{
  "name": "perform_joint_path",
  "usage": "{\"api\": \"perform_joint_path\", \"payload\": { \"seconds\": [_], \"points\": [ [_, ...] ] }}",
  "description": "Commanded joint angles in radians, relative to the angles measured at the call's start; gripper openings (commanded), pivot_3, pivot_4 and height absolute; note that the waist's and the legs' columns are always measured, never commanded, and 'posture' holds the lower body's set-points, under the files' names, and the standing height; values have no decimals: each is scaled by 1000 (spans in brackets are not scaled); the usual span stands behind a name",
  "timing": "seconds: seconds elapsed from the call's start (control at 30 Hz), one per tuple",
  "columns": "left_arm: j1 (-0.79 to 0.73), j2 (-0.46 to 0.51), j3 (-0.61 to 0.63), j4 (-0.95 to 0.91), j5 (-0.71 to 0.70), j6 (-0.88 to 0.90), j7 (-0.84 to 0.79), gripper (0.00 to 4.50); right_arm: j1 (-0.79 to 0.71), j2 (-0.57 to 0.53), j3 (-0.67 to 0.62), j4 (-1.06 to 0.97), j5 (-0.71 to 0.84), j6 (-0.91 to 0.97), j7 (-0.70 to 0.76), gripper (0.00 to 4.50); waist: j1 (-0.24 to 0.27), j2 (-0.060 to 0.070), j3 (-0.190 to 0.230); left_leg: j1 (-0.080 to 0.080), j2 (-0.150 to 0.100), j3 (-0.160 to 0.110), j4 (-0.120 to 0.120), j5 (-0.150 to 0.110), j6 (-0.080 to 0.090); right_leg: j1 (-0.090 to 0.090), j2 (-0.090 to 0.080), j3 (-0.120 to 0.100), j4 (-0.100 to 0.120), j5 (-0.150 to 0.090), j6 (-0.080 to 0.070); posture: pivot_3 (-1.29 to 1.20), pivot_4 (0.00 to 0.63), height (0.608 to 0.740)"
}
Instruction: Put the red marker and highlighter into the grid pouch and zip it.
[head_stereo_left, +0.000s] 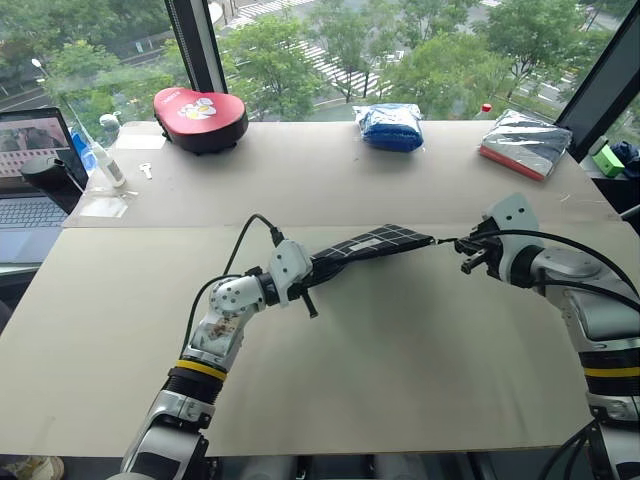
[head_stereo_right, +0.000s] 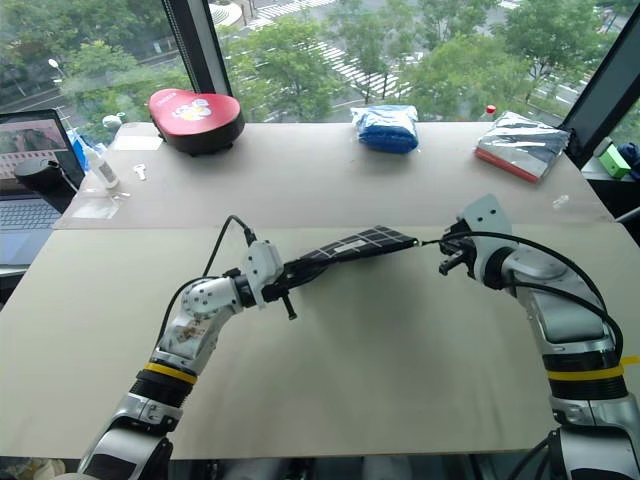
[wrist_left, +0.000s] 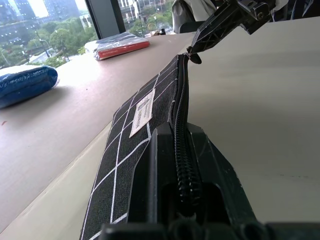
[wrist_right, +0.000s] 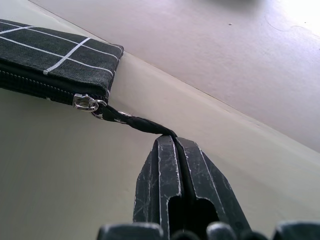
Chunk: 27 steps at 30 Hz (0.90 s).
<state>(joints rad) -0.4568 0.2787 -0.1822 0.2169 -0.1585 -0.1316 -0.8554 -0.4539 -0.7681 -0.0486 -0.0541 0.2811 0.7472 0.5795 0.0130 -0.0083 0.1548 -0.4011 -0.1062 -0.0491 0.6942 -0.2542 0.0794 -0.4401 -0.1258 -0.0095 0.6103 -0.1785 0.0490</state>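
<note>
- Tall windows with green treetops behind them back our pale beige worktop (head_stereo_left: 400, 380).
- We hold the flat black fabric grid pouch with white lines (head_stereo_left: 375, 243) lifted off the worktop, stretched between our two arms near the middle.
- Our left gripper (head_stereo_left: 318, 272) has its jaws pressed together on the pouch's near end, right over the zipper line; that arm reaches forward and toward the right, roughly level.
- Our right gripper (wrist_right: 175, 145) has its jaws pinching the black cord of the zipper pull (wrist_right: 107, 112), with the silver slider sitting at the pouch's far corner; the arm is out to the right, angled a little downward.
- We judge the zipping step is at its end: the teeth look closed along the whole visible length.
- We cannot see the red marker or the highlighter; presumably they are inside.
- Next, we reckon, calls for letting the cord go and lowering the pouch onto the worktop without tugging the zipper back.
</note>
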Motion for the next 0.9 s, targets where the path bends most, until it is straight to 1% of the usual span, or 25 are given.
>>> {"api": "perform_joint_path", "payload": {
  "seconds": [0.03, 0.07, 0.13, 0.2, 0.33, 0.37, 0.47, 0.53, 0.63, 0.77, 0.9],
  "points": [
    [-8, 12, 22, -10, -10, -20, -3, 0, 16, 16, -56, -121, 107, 94, 54, 1202, 0, 0, 0, 0, 0, 0, 0, -1, 2, 0, 0, 0, 0, 0, 0, 0, 150, 740],
    [-8, 13, 22, -9, -12, -22, -6, 0, 27, 7, -67, -144, 136, 119, 77, 1671, 0, 0, 0, 0, 0, 0, 0, -2, 3, 0, 0, 0, 0, 0, 0, 0, 150, 740],
    [-9, 13, 21, -8, -14, -24, -11, 0, 42, -7, -87, -166, 170, 156, 98, 2223, 0, 0, 0, 0, 0, 0, 0, -2, 3, 0, 0, 0, 0, 0, 0, 0, 150, 740],
    [-8, 13, 19, -6, -19, -32, -24, 0, 74, -37, -121, -196, 234, 202, 155, 2223, 3, 0, 0, 0, 0, 0, 0, -2, 4, 0, 0, 0, 0, 0, 0, 0, 150, 740],
    [-9, 27, 6, 18, -36, -82, -114, 0, 223, -164, -215, -293, 314, 194, 311, 2223, 18, 0, 0, -1, 0, 0, 1, -4, 7, 0, -1, -1, -1, 0, 0, 0, 150, 740],
    [-11, 31, 5, 27, -37, -94, -131, 0, 248, -181, -234, -305, 328, 188, 333, 2223, 21, 0, 0, -1, 0, 0, 1, -4, 7, 0, -1, -1, -1, 0, 0, 0, 150, 740],
    [-28, 66, -6, 82, -47, -170, -248, 0, 360, -218, -348, -316, 372, 167, 414, 2223, 23, 0, 0, 0, 0, 0, 1, -5, 8, 0, -1, -1, -1, 0, 0, 0, 150, 740],
    [-41, 81, -15, 124, -46, -221, -312, 0, 404, -229, -381, -309, 364, 152, 425, 2223, 25, 0, 0, 0, 0, 0, 1, -5, 9, 1, -1, -1, -1, 0, 0, 0, 150, 740],
    [-58, 83, -25, 185, -37, -279, -359, 0, 426, -223, -383, -312, 354, 135, 411, 2223, 24, 0, 0, 1, 1, 1, 1, -5, 9, 1, -1, 0, -1, 0, 0, 0, 150, 740],
    [-71, 65, -34, 238, -39, -343, -401, 0, 438, -198, -376, -340, 366, 136, 383, 2223, 26, 0, 0, 1, 0, 1, 1, -5, 9, 1, -1, -1, -1, 0, 0, 0, 150, 740],
    [-77, 40, -29, 239, -86, -379, -457, 0, 438, -181, -388, -365, 396, 151, 370, 2223, 28, 0, 0, 0, 0, 1, 1, -5, 9, 1, -2, -1, -1, 0, 0, 0, 150, 740]
  ]
}}
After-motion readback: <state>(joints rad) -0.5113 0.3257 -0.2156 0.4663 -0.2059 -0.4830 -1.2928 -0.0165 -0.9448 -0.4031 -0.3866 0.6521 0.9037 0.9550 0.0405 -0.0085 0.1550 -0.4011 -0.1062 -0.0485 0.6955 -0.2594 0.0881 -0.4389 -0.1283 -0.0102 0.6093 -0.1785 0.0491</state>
